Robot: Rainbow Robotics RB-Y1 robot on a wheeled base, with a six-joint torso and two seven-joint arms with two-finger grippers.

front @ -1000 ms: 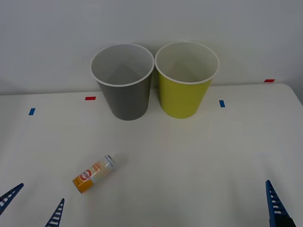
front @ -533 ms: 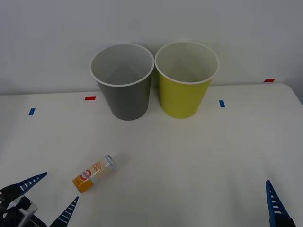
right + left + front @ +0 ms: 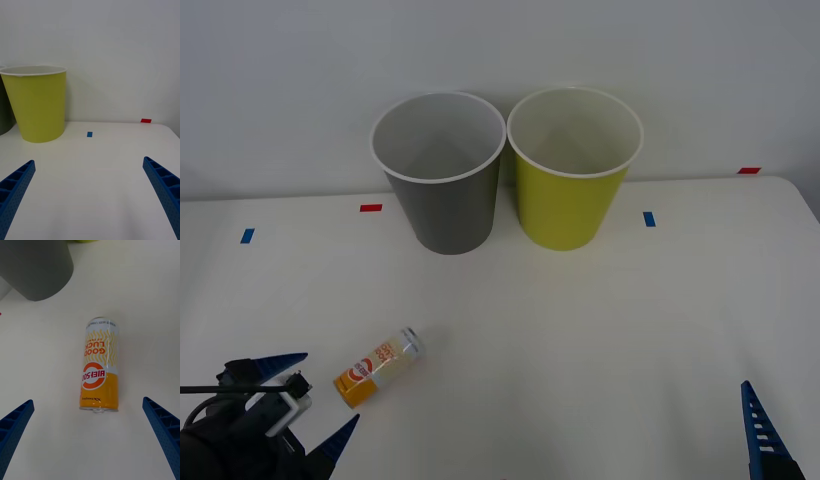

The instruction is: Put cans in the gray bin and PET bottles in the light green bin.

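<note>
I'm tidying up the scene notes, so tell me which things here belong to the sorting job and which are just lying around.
Part of the job:
- orange-and-cream can, lying on its side
- gray bin
- light green bin
- left tool, open, beside the can
- right tool, open, waiting

Just there:
- red tape marks
- blue tape marks
- white table

Two bins at the table's far edge, side by side, almost touching: gray bin left, green bin right. Wall right behind them. Can lies on its side on the table, near-left, well in front of the gray bin, base end pointing toward the bins. Left gripper at the near-left corner, just beside the can's top end, fingers spread, not touching it. Right gripper at the near-right corner, fingers spread, well apart from the can, green bin ahead-left of it.
</note>
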